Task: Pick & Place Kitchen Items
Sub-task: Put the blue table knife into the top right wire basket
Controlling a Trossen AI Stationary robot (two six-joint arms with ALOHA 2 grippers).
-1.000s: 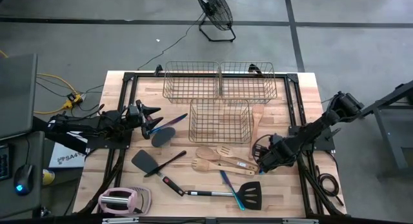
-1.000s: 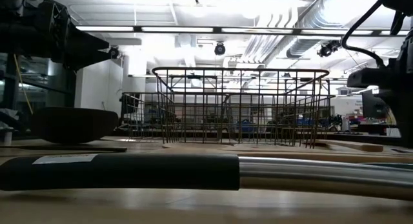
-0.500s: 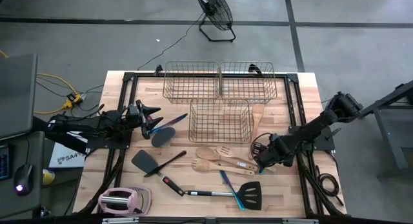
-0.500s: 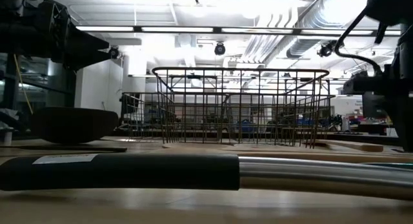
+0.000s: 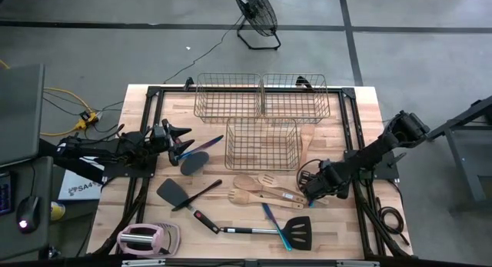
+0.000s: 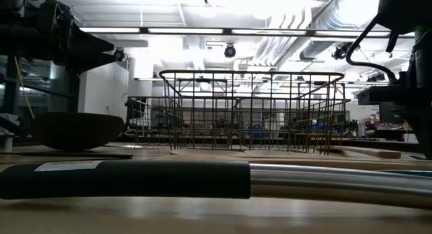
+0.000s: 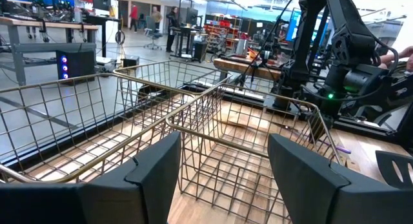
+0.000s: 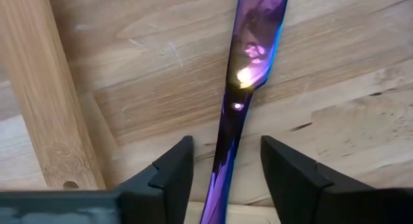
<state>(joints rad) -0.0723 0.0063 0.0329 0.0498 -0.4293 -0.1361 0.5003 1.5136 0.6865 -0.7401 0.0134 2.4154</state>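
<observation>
Pale plank tabletop [image 5: 361, 105], grey concrete floor [image 5: 115, 44] all round. Right gripper [image 8: 222, 162], jaws closing, straddles a thin purple-teal piece [image 8: 248, 62]; left gripper [image 7: 222, 169], at 9 o'clock, is released.

Three copper wire baskets [image 5: 260, 141]; four pale wooden utensils [image 5: 265, 195]; two black spatulas [image 5: 299, 230]; one black spoon [image 5: 194, 163]; one pink-and-white gadget [image 5: 146, 239]; two iridescent pieces [image 5: 274, 224].
</observation>
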